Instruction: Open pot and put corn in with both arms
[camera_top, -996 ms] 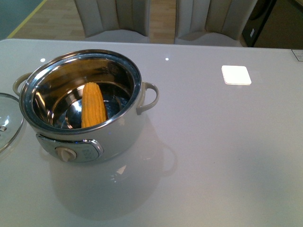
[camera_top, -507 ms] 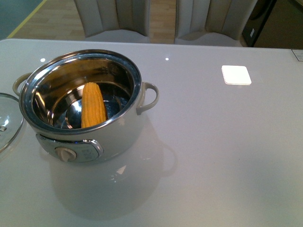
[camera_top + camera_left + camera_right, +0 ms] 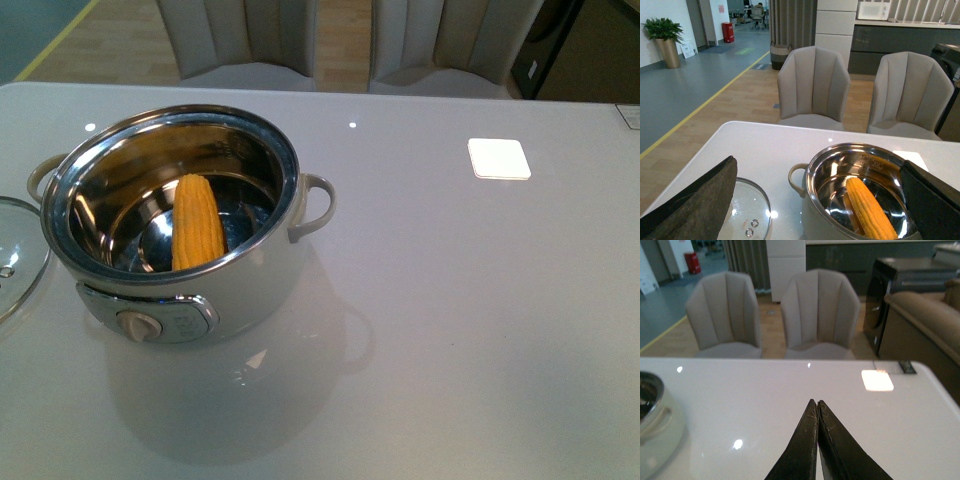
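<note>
Your yellow-orange corn cob (image 3: pixel 197 222) lies inside the lidless cream-white electric pot (image 3: pixel 180 225) with its shiny steel bowl. Your left gripper (image 3: pixel 810 210) spreads wide, empty, pot between its fingers; the right gripper (image 3: pixel 817 412) sits pinched closed, empty, pot well aside.

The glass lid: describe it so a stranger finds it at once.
Start at the large cream-white electric pot with the yellow corn cob in its steel bowl, on the glossy white table. The round steel-rimmed clear glass lid lies flat beside it, on the robot's left. It alone is transparent.
</note>
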You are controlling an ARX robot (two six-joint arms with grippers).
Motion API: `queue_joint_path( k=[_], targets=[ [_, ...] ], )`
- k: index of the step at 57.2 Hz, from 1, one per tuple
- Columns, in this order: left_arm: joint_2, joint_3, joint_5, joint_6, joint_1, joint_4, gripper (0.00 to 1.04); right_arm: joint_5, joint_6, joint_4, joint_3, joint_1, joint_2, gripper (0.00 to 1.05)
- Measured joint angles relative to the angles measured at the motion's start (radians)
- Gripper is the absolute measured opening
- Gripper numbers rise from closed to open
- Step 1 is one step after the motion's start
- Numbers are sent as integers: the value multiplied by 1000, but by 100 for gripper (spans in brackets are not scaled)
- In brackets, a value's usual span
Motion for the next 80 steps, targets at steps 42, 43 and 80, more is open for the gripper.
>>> queue_joint_path(
  k=[42,43,80],
  targets=[
    [0,0,0,0,0,0,98,0,-1,-8,0,0,-15,72],
    [0,0,0,0,0,0,98,0,-1,-8,0,0,-15,75],
    [0,0,0,0,0,0,98,0,-1,-8,0,0,-15,96]
  ],
)
